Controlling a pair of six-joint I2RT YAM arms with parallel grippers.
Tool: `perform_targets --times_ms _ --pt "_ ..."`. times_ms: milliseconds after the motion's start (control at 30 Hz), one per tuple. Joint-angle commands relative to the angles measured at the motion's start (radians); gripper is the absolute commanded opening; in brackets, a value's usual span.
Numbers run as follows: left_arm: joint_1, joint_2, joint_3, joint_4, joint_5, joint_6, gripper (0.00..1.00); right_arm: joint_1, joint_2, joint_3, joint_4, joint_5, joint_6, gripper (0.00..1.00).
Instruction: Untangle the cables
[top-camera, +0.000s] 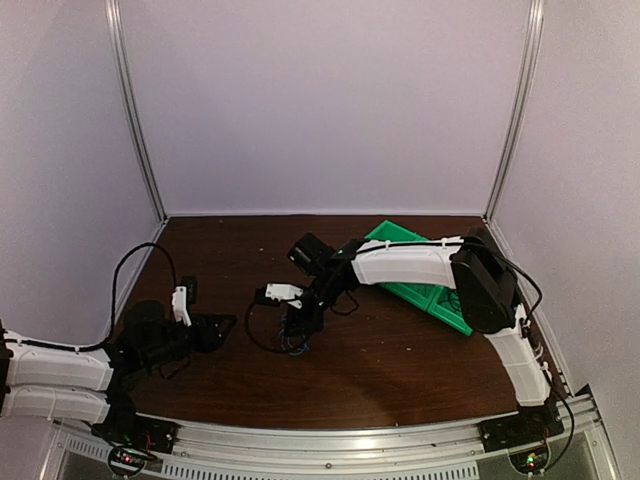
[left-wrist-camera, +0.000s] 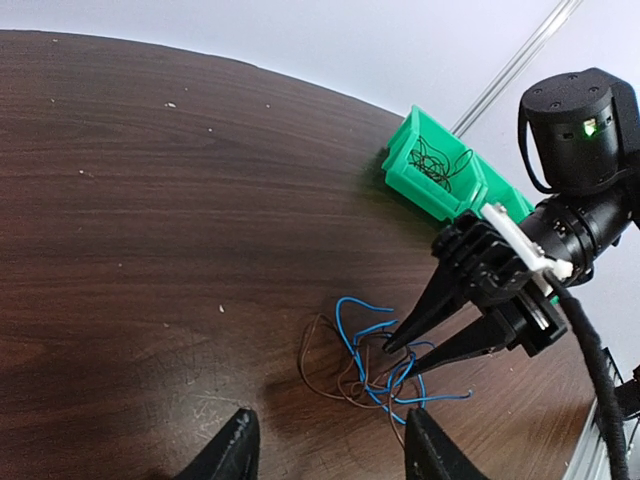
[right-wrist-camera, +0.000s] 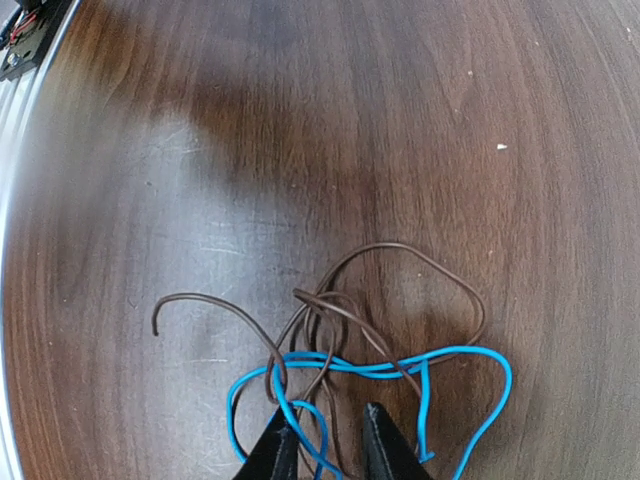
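Observation:
The cables are thin blue and brown wires, knotted into one small tangle on the dark wooden table. In the top view the cables lie at the table's middle, under my right gripper. My right gripper points down into the tangle with its jaws a little apart; a blue strand and a brown strand run between the tips. The left wrist view shows the cables with the right gripper poking in from the right. My left gripper is open and empty, just short of the tangle.
A green bin stands at the back right, partly under my right arm. The green bin holds more dark tangled wire. White walls close in the table on three sides.

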Motion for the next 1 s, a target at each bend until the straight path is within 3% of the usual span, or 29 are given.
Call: perform_targets --times_ms 0,233,400,767,967 --pt "-0.003 -0.017 0.002 0.041 -0.002 -0.010 0.50 0.007 0.030 0.034 -0.012 -0.009 0.016 0.17" --pt "-0.025 0.001 -0.010 0.128 0.058 0.012 0.53 0.006 -0.084 0.005 -0.010 -0.009 0.031 0.02" --pt "-0.174 0.065 0.014 0.253 -0.085 0.161 0.59 0.008 -0.210 -0.012 -0.025 -0.014 0.043 0.00" --pt "-0.215 0.344 0.113 0.603 -0.061 0.251 0.62 0.015 -0.298 -0.041 -0.055 -0.009 0.058 0.00" --pt "-0.215 0.529 0.202 0.699 -0.064 0.248 0.49 0.021 -0.315 -0.044 -0.059 -0.014 0.066 0.00"
